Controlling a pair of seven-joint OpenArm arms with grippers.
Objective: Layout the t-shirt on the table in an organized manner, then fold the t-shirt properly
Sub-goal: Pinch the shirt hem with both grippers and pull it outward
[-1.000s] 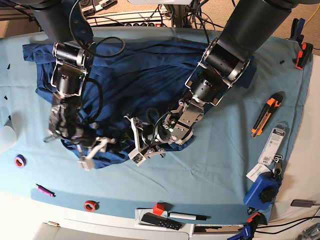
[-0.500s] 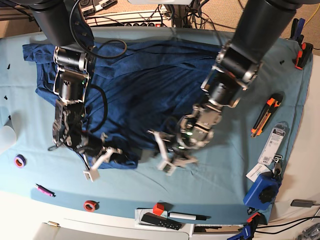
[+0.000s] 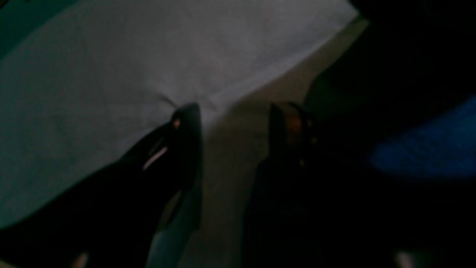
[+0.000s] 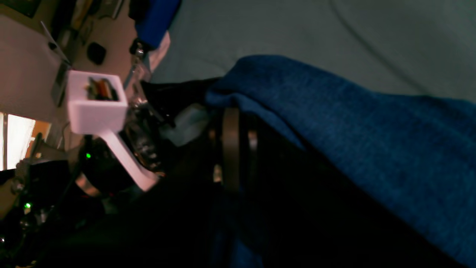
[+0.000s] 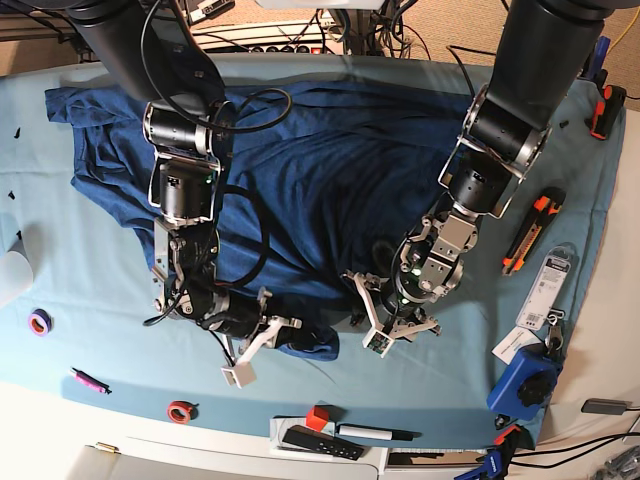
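Observation:
The dark navy t-shirt [image 5: 320, 170] lies spread and wrinkled across the far half of the teal-covered table [image 5: 470, 375]. Its front hem is bunched near the front middle. My right gripper [image 5: 275, 337] is low at that bunched hem and is shut on a fold of it. The right wrist view shows the blue t-shirt [image 4: 353, 130] draped over the closed right gripper [image 4: 232, 123]. My left gripper [image 5: 395, 325] hovers just right of the hem, open and holding nothing. In the left wrist view the left gripper [image 3: 238, 123] has pale cloth showing in its gap.
An orange utility knife [image 5: 530, 232], a packaged item [image 5: 552, 280] and a blue tool [image 5: 525, 385] lie at the right. Tape rolls [image 5: 40, 322] [image 5: 180, 411], a pink marker [image 5: 88, 381], a red cube [image 5: 317, 417] and a black remote [image 5: 320, 441] line the front edge.
The right gripper closed on the hem and slid right along the front. The left arm moved right, off the shirt, and stayed open. The shirt's body lies more spread out.

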